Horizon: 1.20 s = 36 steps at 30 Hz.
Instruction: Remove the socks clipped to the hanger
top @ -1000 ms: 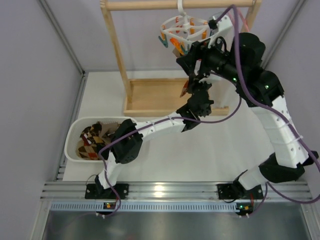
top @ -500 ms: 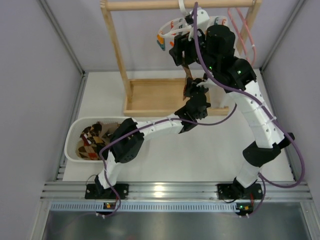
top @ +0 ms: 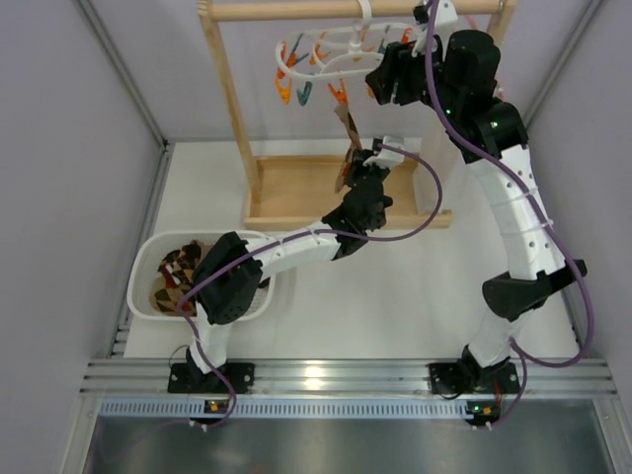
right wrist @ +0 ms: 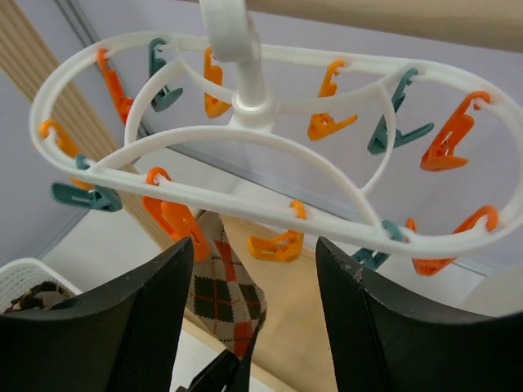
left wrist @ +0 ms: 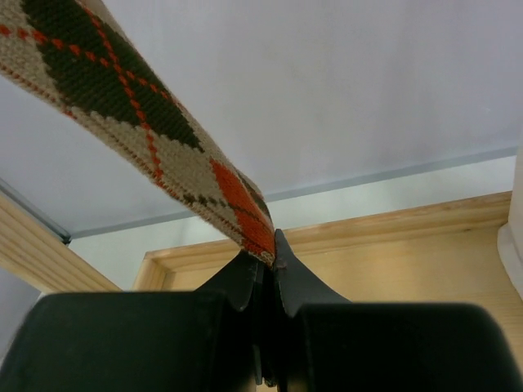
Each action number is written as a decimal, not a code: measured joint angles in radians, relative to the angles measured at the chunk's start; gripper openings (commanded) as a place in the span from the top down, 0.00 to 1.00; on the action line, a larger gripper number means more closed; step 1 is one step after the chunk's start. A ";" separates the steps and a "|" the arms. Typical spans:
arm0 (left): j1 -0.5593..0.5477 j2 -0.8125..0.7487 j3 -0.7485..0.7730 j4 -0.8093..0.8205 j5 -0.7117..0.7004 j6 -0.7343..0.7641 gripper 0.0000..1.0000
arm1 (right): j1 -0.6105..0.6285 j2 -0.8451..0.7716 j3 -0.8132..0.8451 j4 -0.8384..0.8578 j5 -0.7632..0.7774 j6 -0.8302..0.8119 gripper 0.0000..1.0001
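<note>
The white oval hanger (top: 331, 44) hangs by its hook from the wooden rail, with orange and teal clips around its ring. One argyle sock (top: 346, 126) dangles from an orange clip (right wrist: 176, 229). My left gripper (top: 354, 170) is shut on the sock's lower end; in the left wrist view the sock (left wrist: 122, 98) runs up and to the left from the pinched jaws (left wrist: 268, 245). My right gripper (top: 378, 84) is open just right of the ring. In its wrist view its fingers stand (right wrist: 253, 249) below the hanger rim (right wrist: 343, 220), holding nothing, and the sock (right wrist: 225, 286) hangs beyond them.
A white basket (top: 141, 259) at the left holds several argyle socks (top: 178, 276). The wooden rack has a top rail (top: 286, 10), a left post (top: 229, 99) and a tray-like base (top: 296, 193) under the hanger. Grey walls close in both sides.
The hanger has swung to the left and turned. My right arm moved sideways and slightly down and its jaws narrowed a little. My left gripper shifted left, still holding the sock.
</note>
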 measured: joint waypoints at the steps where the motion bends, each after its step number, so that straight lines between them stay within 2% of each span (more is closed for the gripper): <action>1: -0.001 -0.001 0.001 0.000 0.003 0.000 1.00 | 0.004 0.006 0.000 0.006 -0.010 -0.001 0.41; 7: -0.004 -0.001 0.002 -0.004 0.022 0.004 1.00 | 0.049 0.011 -0.067 0.036 -0.020 -0.026 0.41; 16: -0.004 0.001 0.011 -0.007 0.023 0.009 1.00 | 0.140 0.018 -0.085 0.058 0.056 -0.104 0.38; 27: -0.004 0.001 0.011 -0.008 0.027 0.008 1.00 | 0.196 0.099 -0.080 0.095 0.258 -0.214 0.38; 36: -0.004 0.001 0.011 -0.008 0.034 0.005 1.00 | 0.263 0.125 -0.080 0.153 0.393 -0.274 0.43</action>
